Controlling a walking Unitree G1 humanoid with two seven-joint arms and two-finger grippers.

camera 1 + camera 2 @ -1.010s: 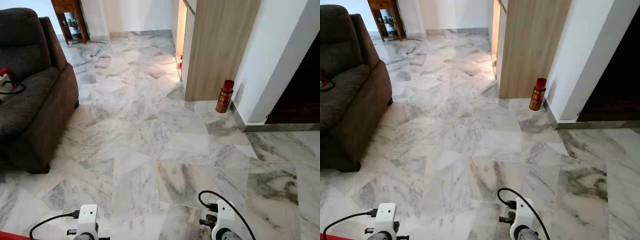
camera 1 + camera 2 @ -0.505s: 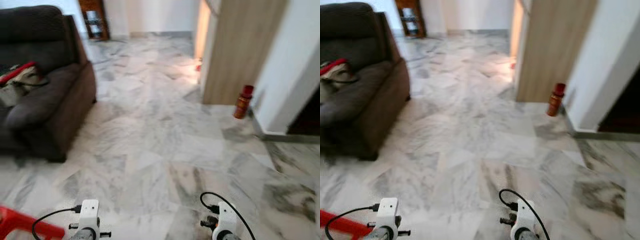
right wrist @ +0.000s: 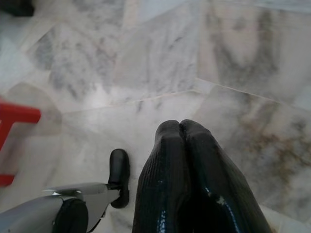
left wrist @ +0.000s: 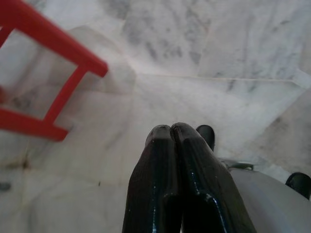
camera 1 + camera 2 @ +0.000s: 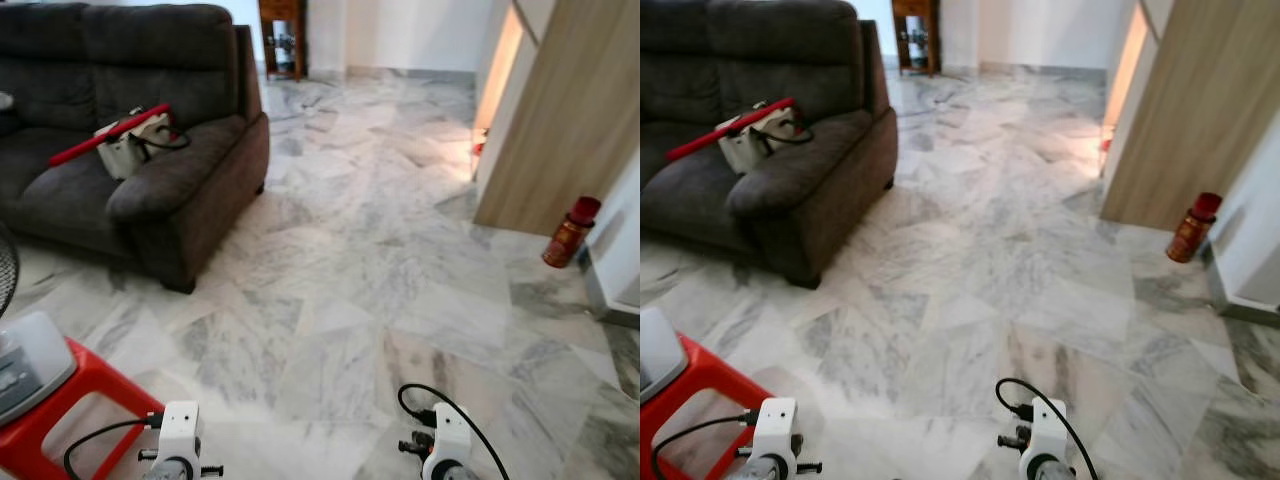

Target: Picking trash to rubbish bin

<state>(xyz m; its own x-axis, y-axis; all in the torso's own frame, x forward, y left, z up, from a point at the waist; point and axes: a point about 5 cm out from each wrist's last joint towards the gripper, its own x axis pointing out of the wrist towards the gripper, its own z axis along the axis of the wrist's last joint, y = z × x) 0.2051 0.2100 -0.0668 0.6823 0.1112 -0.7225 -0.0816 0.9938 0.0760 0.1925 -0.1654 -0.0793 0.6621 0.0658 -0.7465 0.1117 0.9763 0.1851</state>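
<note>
Both hands hung low over the marble floor (image 5: 340, 270) — left hand (image 4: 171, 133) and right hand (image 3: 181, 127) closed, empty — beside a red stool (image 5: 70, 400).

A red can (image 5: 570, 232) with a darker red cap stands upright on the marble floor (image 5: 380, 270). It is close beside the foot of the wooden panel (image 5: 560, 120).

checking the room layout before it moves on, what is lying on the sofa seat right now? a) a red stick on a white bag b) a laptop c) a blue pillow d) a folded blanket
a: a red stick lies across a white bag on the seat of the dark sofa.
</note>
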